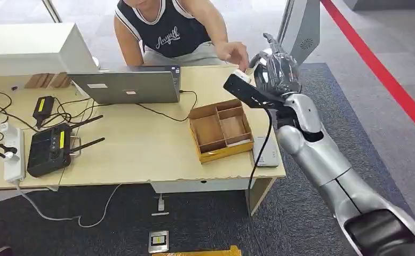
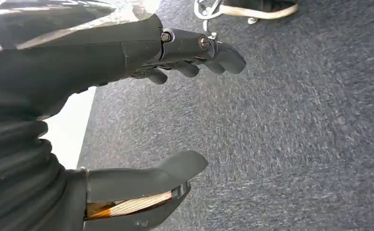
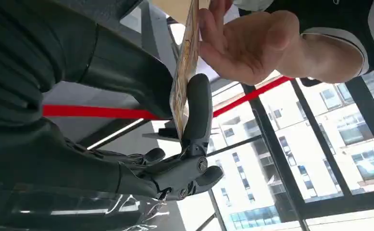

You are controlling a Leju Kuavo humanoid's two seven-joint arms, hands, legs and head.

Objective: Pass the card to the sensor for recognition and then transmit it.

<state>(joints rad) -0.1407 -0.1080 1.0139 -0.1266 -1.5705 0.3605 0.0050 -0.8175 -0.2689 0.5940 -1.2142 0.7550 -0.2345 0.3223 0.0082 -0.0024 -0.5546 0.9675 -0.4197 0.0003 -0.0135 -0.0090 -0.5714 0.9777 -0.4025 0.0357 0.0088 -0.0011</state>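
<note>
Light wooden worktop [image 1: 141, 154] with a divided brown cardboard tray [image 1: 220, 129] on it. Past its far right corner, right robot hand [image 3: 175, 144] pinches the thin yellowish card [image 3: 185, 62]; a person's hand [image 3: 243, 43] touches the card too. Left robot hand [image 2: 142, 120] hangs open over grey carpet.

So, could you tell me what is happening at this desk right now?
The robot's right hand is raised beyond the far right corner of the table, pinching a card. A person's hand has its fingers on the card's other end, so this looks like the handover. The left hand hangs open over the carpet. A wooden tray and a laptop sit on the table.
</note>
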